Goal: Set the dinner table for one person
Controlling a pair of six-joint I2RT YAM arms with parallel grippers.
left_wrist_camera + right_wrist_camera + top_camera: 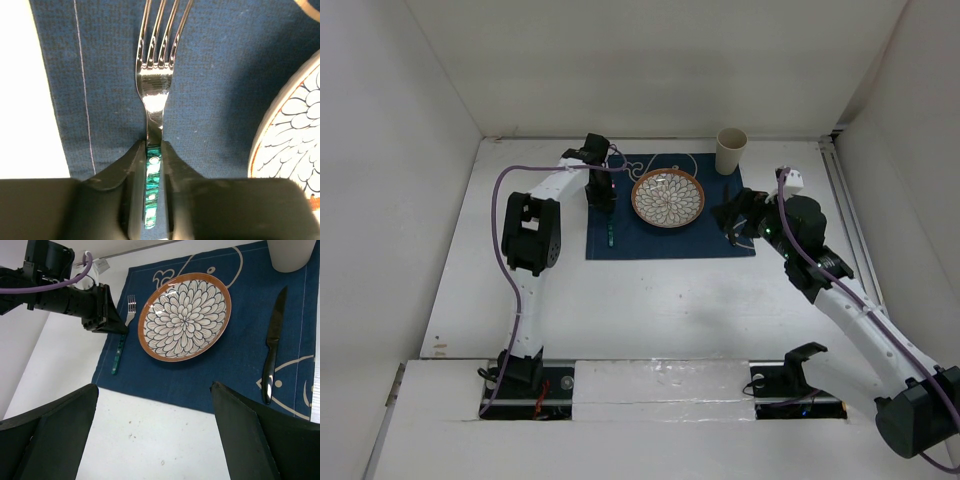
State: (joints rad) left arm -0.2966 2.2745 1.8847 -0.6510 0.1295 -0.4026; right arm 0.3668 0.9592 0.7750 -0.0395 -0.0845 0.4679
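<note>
The left claw point(154, 147) sits low over the left strip of a navy-blue rectangular cloth placemat point(220, 85) with white line drawings. Its jaws are narrow, close on either side of the green inlaid handle of a shiny steel fork point(156, 85). Whether the pads press the handle cannot be told. The fork lies flat on the placemat. Its tines reach out ahead of this claw and the rest of its handle runs back under it.

Just to the right of the left claw is a round ceramic plate point(184, 316) with a white petal pattern and an orange-brown rim, apart from the fork. A slim black knife point(272, 350) lies beyond the plate on the placemat's right strip, ahead of the right claw point(154, 389) and to its right. A plain beige cylindrical cup point(731, 150) stands upright at the far right corner.

The right claw hangs with its jaws wide and nothing between them. The plain matte-white rectangular tabletop point(660, 300) lies beneath both claws and carries the placemat.
</note>
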